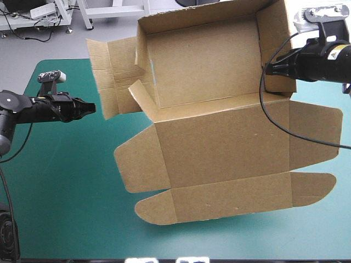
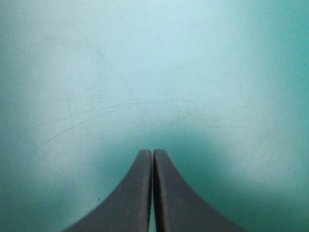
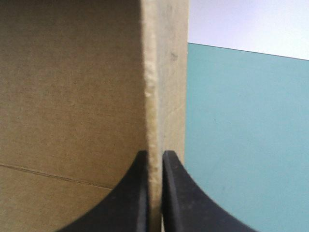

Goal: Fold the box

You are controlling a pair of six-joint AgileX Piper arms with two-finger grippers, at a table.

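The brown box [image 1: 219,126] is lifted and tilted above the teal-green table, its tray part with raised walls at the far side and the flat lid with rounded flaps hanging toward the near side. My right gripper [image 1: 267,69] pinches the tray's right wall; in the right wrist view that gripper [image 3: 155,157] is shut on the board's edge [image 3: 150,92]. My left gripper [image 1: 91,108] hovers just left of the box's loose left flap [image 1: 112,76], not touching it. In the left wrist view the left gripper [image 2: 153,153] is shut on nothing, with only table cover ahead.
Bare teal-green cover [image 1: 66,181] lies under and near-left of the box. The table's far edge [image 1: 60,60] runs behind the left arm.
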